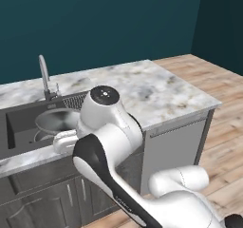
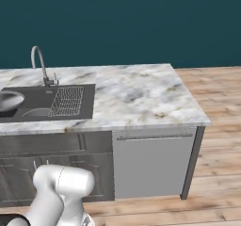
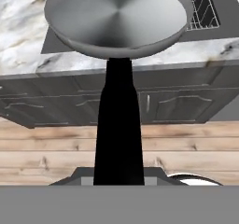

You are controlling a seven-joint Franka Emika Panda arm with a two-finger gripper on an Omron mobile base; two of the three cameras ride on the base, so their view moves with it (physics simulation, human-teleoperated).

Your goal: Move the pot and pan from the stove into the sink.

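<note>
Pan [image 3: 119, 17]: held over the sink [image 1: 23, 120], bowl level, black handle [image 3: 119, 125] running back to the hand | Jaws: hidden under the handle, grip state cannot be told | Left base view: arm masks the sink's right part | Right base view: pan cut off at left edge | Worktop [image 2: 136, 95]: marble, mesh rack [image 2: 68, 100] right of pan.

Robot arm [image 1: 111, 141]: glossy white rounded housings, tube-shaped links joined by bulbous elbows. One round dark grey end cap [image 1: 105, 95] with a ring of small pale dots tops the joint nearest the sink [image 1: 21, 120]. A broad black band [image 1: 102, 172] curves along the link below it. Base link [image 2: 59, 194]: plain white cylinder with a rounded end, no visible cables.
</note>
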